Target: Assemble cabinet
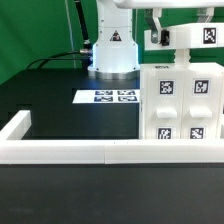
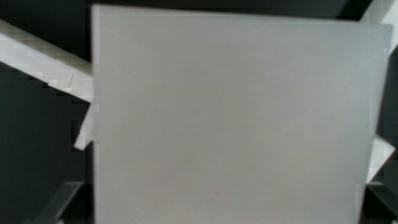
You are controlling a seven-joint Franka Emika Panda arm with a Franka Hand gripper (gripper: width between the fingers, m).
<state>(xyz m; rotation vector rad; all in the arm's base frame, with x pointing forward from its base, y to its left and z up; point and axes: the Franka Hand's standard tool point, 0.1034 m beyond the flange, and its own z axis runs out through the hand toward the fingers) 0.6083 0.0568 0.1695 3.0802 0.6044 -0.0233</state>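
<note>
You have the body point(image 1: 182, 105) of the cabinet standing on the black matte counter point(image 1: 50, 108) at the exterior view's right. It is a blocky white plastic box with smooth, flat faces, and its right edge is cut off by the frame. The faces you can see carry square black-and-white tags point(image 1: 167, 87), too small to read as anything but patterns.

Above the body, a smaller white panel point(image 1: 190, 38) sits high up with one tag near its right end, held in the claw point(image 1: 162, 40). In the wrist view that panel point(image 2: 231, 120) fills nearly everything as a plain, pale, featureless slab, slightly tilted and blurred. The claw's fingers are partly visible in the exterior view, and you can tell that it is gripping the panel.

The marker board point(image 1: 108, 97) lies flat on the counter to the left of the body, a thin white sheet printed with tags. A long, low white wall point(image 1: 60, 151) borders the near edge and turns back at the left. Behind it all stands the arm's white base point(image 1: 112, 52), bearing a triangular warning label point(image 1: 113, 37). No wording on it can be read.
</note>
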